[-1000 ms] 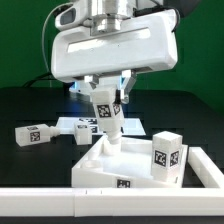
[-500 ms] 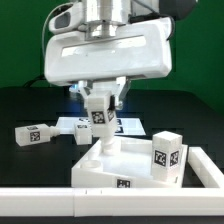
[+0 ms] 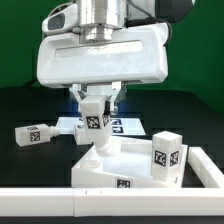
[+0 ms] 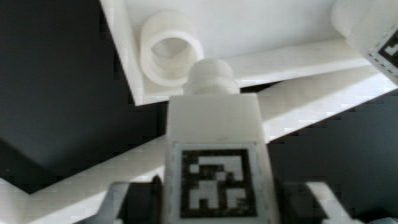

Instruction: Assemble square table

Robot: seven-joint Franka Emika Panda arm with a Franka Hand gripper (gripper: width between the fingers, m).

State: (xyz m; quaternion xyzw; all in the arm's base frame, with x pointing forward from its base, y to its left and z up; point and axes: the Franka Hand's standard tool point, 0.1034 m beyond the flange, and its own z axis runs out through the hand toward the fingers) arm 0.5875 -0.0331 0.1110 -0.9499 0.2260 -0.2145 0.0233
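Observation:
My gripper (image 3: pixel 97 108) is shut on a stubby white table leg (image 3: pixel 96 124) with a black-and-white tag, holding it nearly upright. The leg's lower tip hovers just above the near-left corner of the white square table top (image 3: pixel 130 168). In the wrist view the leg (image 4: pixel 215 130) runs out from between the fingers (image 4: pixel 135 202), and its narrow tip lies right beside the round corner socket (image 4: pixel 171 48). The tip is not inside the hole. A second tagged leg (image 3: pixel 167 154) stands upright on the top's right corner. A third leg (image 3: pixel 33 135) lies loose on the black table at the exterior view's left.
A long plain white rail (image 3: pixel 60 205) runs across the front of the exterior view. The marker board (image 3: pixel 122 124) lies flat behind the table top, partly hidden by the held leg. The arm's broad white body (image 3: pixel 100 55) hangs over the work area.
My gripper has moved toward the exterior view's left, carrying the leg with it. The leg now stands straighter, with its tip at the corner. The other legs have not moved.

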